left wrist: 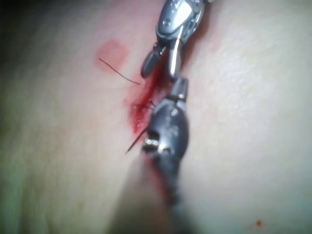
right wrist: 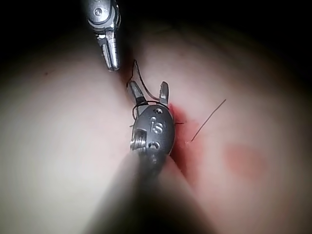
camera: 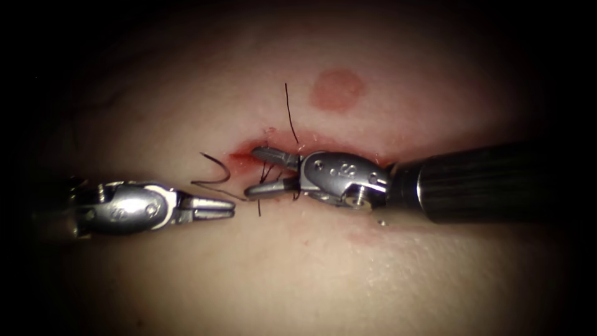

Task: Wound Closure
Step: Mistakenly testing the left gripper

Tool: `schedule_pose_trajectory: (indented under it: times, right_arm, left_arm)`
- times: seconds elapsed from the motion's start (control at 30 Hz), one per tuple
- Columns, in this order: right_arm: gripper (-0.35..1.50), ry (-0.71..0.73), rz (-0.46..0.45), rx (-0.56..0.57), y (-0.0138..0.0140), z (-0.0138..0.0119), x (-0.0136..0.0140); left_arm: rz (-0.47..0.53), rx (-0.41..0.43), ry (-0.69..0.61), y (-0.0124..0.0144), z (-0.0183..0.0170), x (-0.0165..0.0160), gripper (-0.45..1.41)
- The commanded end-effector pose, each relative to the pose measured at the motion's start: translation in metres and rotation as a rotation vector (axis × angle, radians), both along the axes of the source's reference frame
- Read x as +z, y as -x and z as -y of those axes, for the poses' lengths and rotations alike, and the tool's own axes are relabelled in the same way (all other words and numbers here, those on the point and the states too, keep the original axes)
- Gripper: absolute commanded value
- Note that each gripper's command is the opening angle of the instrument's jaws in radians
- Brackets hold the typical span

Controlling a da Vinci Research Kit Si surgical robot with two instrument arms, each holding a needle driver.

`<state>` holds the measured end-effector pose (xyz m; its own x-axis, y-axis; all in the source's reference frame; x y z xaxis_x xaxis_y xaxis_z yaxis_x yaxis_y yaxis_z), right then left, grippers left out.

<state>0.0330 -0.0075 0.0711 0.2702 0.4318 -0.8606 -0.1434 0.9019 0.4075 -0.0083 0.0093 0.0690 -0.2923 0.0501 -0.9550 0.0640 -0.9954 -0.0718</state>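
1. The right tool point(camera: 264, 171) has its jaws spread wide over the left end of the cut point(camera: 249, 158), straddling dark thread point(camera: 264, 173) that rises from the tissue point(camera: 298, 274) there; it pinches nothing.
2. The left tool point(camera: 227, 208) lies just left of and below the cut, jaws pressed together and apparently empty, its tip pointing toward the cut.
3. A curved dark strand point(camera: 214, 171) arcs left of the cut; whether it is needle or thread cannot be told. Another thread end point(camera: 291, 112) stands above the cut.
4. Judged step: working the thread at a stitch, no needle held.
5. The next move calls for a clean hold on one strand.
6. The cut's long axis runs left to right, in line with the right tool's shaft.
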Motion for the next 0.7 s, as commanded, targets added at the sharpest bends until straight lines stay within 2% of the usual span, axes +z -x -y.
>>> schedule_pose_trajectory:
  times: [0.03, 0.23, 0.7]
  right_arm:
    - [0.99, -0.016, -0.014, -0.047, -0.0005, 0.0008, 0.0002]
    - [0.94, -0.025, -0.012, -0.092, -0.0006, 0.0013, -0.0005]
    - [0.94, -0.015, 0.008, -0.064, -0.0005, 0.0011, 0.0]
  left_arm:
    - [0.001, 0.0, -0.001, 0.0005, 0.0002, 0.0008, -0.35]
    - [0.0, 0.0, 0.0, 0.0006, 0.0, 0.0011, -0.35]
    - [-0.001, -0.001, 0.002, 0.0006, 0.0002, 0.0012, -0.35]
